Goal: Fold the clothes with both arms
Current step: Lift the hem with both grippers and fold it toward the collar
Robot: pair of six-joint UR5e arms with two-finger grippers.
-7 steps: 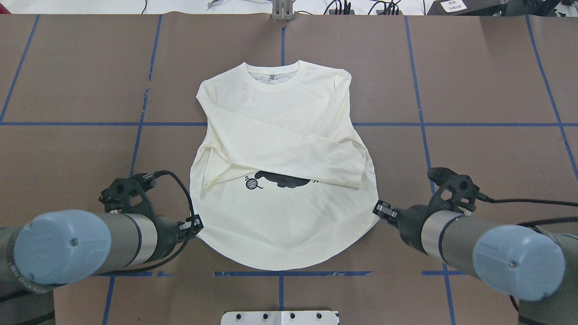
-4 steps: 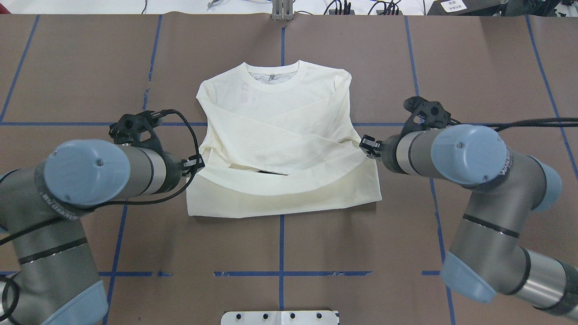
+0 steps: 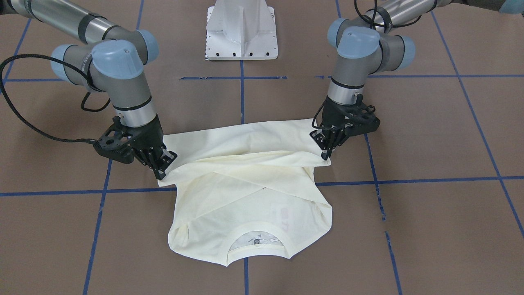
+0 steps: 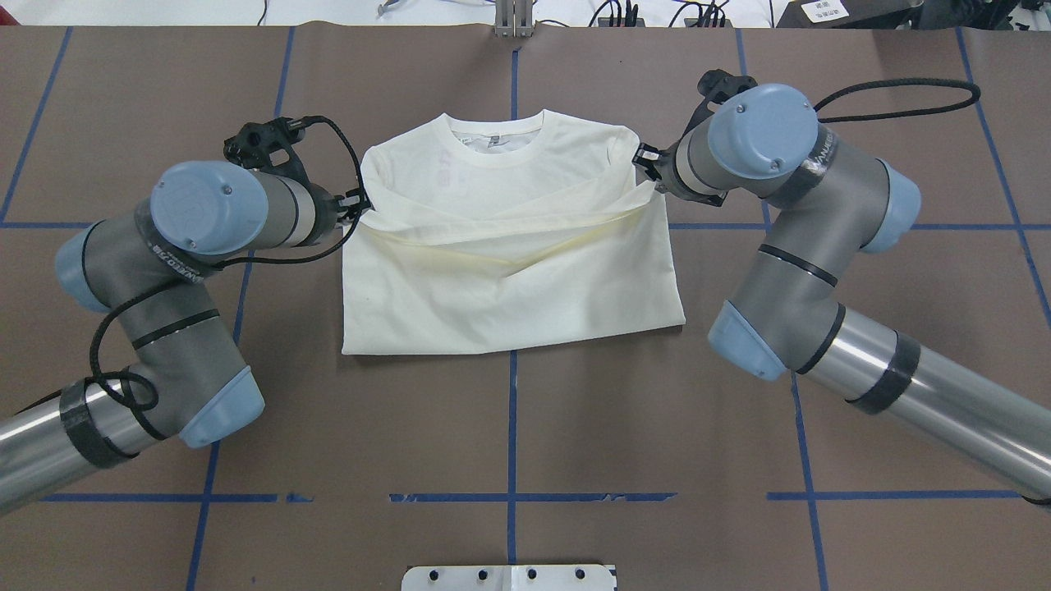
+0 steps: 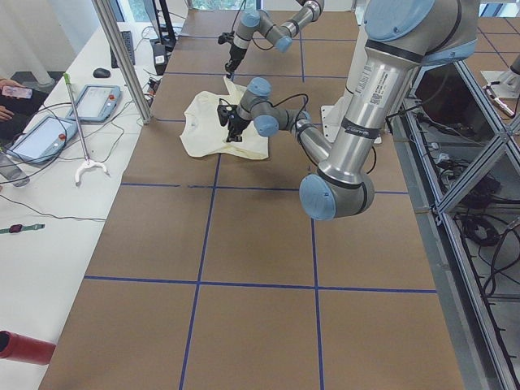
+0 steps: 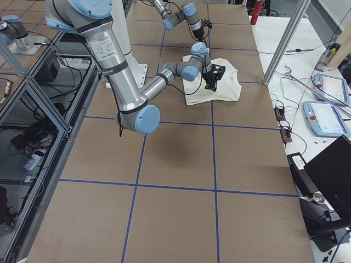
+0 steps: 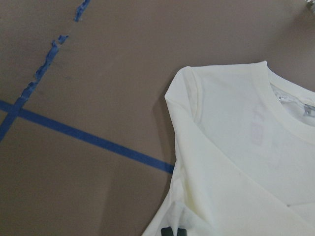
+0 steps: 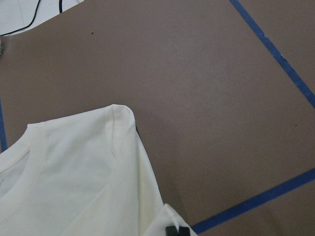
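- The counter has a flat brown surface, marked into large squares by blue tape lines.
- A cream shirt lies near its middle, across the centre tape line. It is folded over on itself, with the ribbed neck on the side away from the robot.
- A white base plate sits at the robot's edge, on the same centre line.

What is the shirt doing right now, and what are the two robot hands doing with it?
shirt: folded about halfway, its bottom part pulled up over the body and not laid flat yet.
neckband: uncovered, lying on the table.
left gripper: jaws shut on one corner of the shirt's raised edge.
right gripper: jaws shut on the other corner.
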